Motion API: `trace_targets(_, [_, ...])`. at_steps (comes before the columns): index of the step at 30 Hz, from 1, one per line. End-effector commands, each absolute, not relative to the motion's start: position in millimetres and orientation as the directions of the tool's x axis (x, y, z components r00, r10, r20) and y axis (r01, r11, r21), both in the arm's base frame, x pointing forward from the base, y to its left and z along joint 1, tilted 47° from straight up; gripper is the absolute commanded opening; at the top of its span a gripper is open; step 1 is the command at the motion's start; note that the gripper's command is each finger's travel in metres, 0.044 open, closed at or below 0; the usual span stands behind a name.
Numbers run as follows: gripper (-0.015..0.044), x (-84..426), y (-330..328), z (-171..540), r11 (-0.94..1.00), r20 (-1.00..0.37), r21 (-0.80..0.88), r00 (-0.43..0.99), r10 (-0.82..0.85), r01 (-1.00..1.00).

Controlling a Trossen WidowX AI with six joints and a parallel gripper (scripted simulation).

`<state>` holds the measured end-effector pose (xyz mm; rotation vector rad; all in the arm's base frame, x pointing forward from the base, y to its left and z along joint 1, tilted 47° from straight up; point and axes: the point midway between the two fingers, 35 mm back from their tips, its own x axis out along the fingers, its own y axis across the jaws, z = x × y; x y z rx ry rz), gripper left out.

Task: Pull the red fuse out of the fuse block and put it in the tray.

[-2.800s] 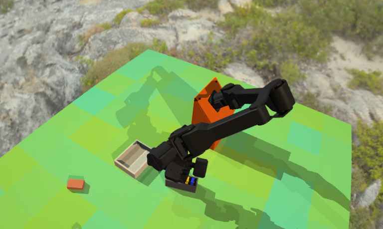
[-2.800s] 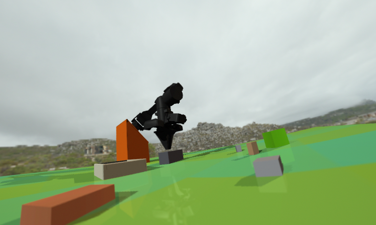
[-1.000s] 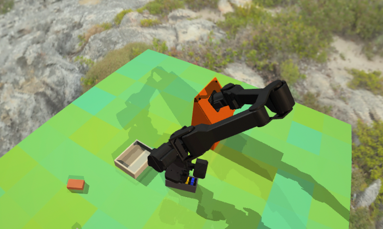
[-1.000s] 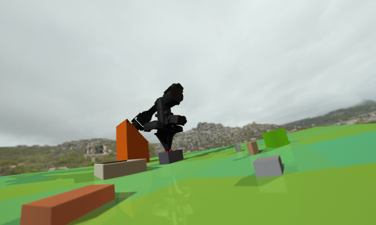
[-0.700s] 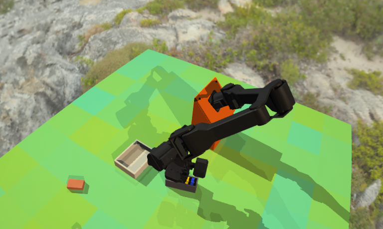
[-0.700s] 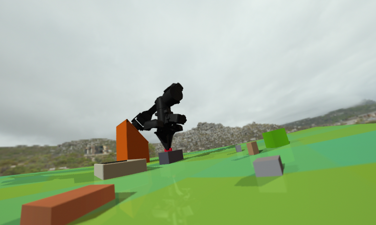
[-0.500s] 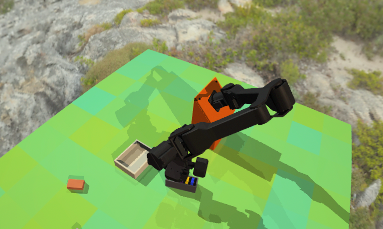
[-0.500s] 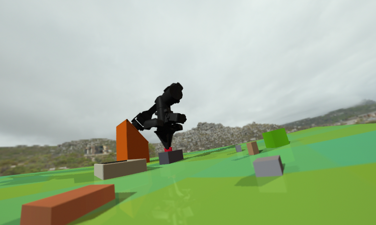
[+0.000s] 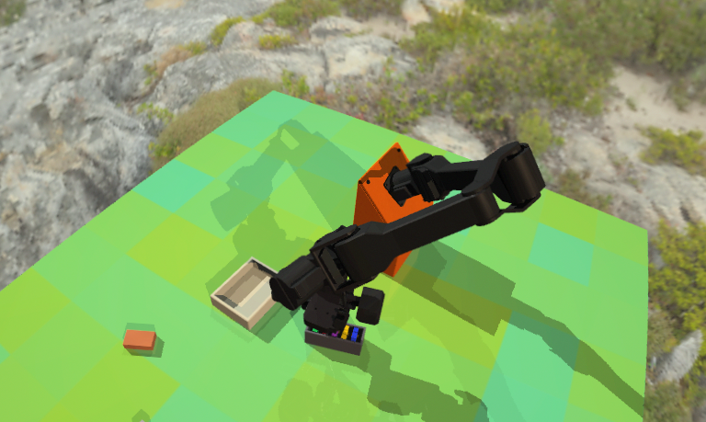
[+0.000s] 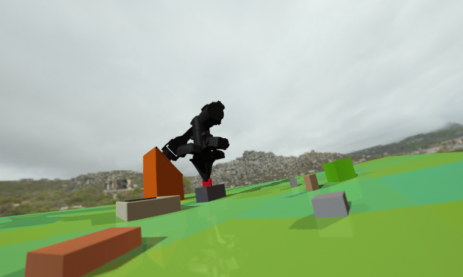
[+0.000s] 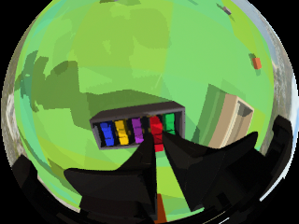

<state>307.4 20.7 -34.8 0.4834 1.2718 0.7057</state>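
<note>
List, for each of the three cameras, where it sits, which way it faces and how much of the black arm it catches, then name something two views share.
Top: high above the green checkered table, angled down; shows the whole black arm over the dark grey fuse block and the beige open tray.
Exterior: near table level, looking across; shows the arm side-on, its black gripper shut on the small red fuse.
Wrist: on the arm, looking down past both fingers at the fuse row.
Shared: exterior and wrist both show the red fuse; all three show block and tray.
</note>
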Motion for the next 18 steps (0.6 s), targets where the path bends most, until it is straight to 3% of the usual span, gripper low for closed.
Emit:
trace_targets(1, [0.0,307.6,18.6,-33.4,0.702,-0.691,0.679,0.135,0.71,-0.213])
trace_targets(18, [0.0,306.2,12.8,-27.6,0.702,-0.691,0.68,0.136,0.71,-0.212])
